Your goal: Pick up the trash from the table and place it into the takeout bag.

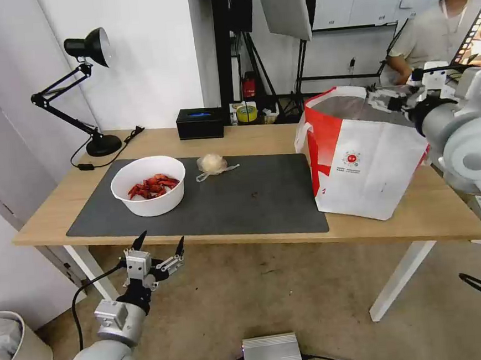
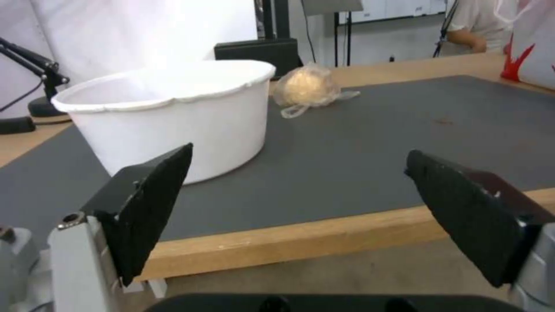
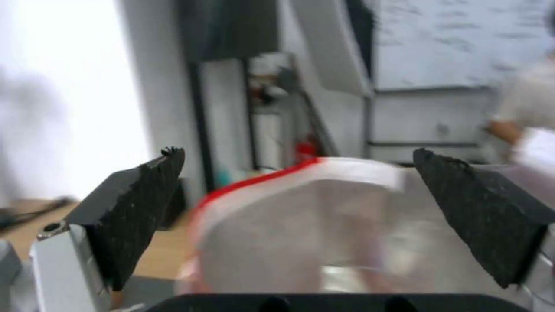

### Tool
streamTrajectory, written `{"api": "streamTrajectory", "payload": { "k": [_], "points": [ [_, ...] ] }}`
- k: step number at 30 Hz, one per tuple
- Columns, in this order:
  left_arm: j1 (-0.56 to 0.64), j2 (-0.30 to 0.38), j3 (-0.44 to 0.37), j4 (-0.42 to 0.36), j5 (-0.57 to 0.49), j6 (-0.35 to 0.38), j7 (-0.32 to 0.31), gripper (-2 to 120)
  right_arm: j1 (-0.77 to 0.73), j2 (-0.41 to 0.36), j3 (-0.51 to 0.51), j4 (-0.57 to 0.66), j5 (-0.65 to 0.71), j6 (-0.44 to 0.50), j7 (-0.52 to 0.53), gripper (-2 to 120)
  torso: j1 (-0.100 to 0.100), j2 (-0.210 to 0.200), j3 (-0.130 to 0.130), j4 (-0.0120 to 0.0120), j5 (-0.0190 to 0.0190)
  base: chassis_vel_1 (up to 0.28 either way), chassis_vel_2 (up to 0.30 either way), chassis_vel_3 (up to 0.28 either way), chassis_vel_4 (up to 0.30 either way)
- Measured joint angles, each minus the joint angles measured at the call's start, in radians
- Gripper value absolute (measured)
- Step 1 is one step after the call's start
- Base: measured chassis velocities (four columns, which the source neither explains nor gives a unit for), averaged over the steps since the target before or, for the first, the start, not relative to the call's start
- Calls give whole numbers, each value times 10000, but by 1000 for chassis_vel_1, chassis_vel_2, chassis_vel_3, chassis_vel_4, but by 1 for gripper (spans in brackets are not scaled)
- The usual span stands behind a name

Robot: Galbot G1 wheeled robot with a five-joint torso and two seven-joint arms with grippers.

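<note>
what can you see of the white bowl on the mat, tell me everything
The white bowl is round, fairly deep and looks like thin plastic or paper, with a slightly wavy rim. It stands upright and uncovered on the left part of the dark grey mat, holding a shallow heap of red crayfish shells. Nothing grips or touches it. The small clear plastic bag lies apart to its right, and the open left gripper hangs a little above table height, just outside the table edge in front of it.

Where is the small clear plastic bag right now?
In the head view, the small clear plastic bag lies on the dark grey mat, just right of the white bowl.
</note>
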Motion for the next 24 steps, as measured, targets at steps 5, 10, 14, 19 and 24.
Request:
{"api": "streamTrajectory", "payload": {
  "k": [5, 10, 14, 19, 24],
  "points": [
    [76, -19, -110, -27, 15, -90, 2, 100, -1613, 302, 331, 559, -1062, 848, -1495, 100, -1, 0, -1, -3, -3, 0, 0, 0, 0],
    [479, -237, -410, -126, 245, -361, 74, 100, -2463, 833, 171, 632, -1858, 1167, -2203, 100, 0, 0, 1, 4, 2, 0, 0, 0, 0],
    [523, -305, -484, -115, 272, -417, 122, 100, -3251, 1174, 140, 802, -2496, 1337, -2410, 100, -1, 0, -1, -1, -2, 0, 0, 0, 0],
    [459, -322, -484, 62, 305, -417, 244, 100, -4436, 1643, 32, 565, -3527, 1887, -2589, 100, -1, 0, 0, -2, 2, 0, 0, 0, 0],
    [383, -318, -454, 178, 306, -416, 253, 100, -5150, 1944, 20, 354, -4015, 2394, -2767, 100, -1, 0, 0, -1, 1, 0, 0, 0, 0]
  ]
}}
